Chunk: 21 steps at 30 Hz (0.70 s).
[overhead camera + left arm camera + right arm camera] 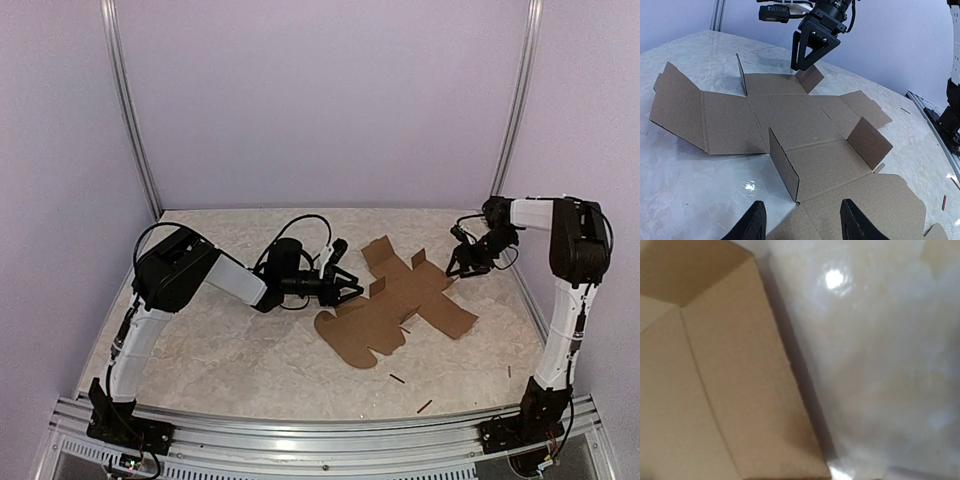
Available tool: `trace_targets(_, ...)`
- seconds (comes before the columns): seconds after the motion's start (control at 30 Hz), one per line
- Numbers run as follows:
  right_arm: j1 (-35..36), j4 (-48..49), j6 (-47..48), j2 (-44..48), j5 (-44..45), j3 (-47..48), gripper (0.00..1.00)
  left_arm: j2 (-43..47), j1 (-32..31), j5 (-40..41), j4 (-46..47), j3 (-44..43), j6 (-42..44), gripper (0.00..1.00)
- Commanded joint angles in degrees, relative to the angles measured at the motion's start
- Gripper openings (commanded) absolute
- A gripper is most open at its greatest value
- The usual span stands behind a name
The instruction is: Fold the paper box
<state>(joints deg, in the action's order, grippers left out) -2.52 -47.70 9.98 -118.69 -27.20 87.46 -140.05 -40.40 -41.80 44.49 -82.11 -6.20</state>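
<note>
The paper box (395, 305) is a flat brown die-cut sheet on the table, with several small flaps standing up. The left wrist view shows it spread out (805, 125), one upright flap (784, 165) just ahead of my fingers. My left gripper (345, 283) sits low at the sheet's left edge, open (802, 222), with nothing between its fingers. At the sheet's far right side my right gripper (462, 262) hovers just above an upright flap (810, 79). It (802, 62) looks open and holds nothing. The right wrist view shows blurred cardboard (715, 380) and tabletop; its fingers are out of frame.
Small dark sticks (397, 378) (424, 406) lie on the pale marbled tabletop (230, 350) in front of the sheet. Another stick (508, 371) lies near the right arm's base. Purple walls and metal posts (135, 120) close in the back and sides.
</note>
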Motion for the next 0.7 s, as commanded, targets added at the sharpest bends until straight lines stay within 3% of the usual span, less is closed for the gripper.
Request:
trace_targets(0.0, 0.2, -2.4, 0.4, -3.8, -2.4, 3.9, 0.59, -0.3, -0.5, -0.8, 0.5, 0.5, -0.7, 0.50)
trace_targets(0.27, 0.2, -4.9, 4.9, -10.9, -10.1, 10.3, 0.63, 0.6, -0.4, -1.1, -1.8, 1.0, -0.4, 0.49)
trace_targets(0.67, 0.4, -10.0, 8.2, -9.1, -24.0, 9.6, 0.48, -1.9, -1.6, 1.0, -4.7, -0.1, 0.7, 0.45)
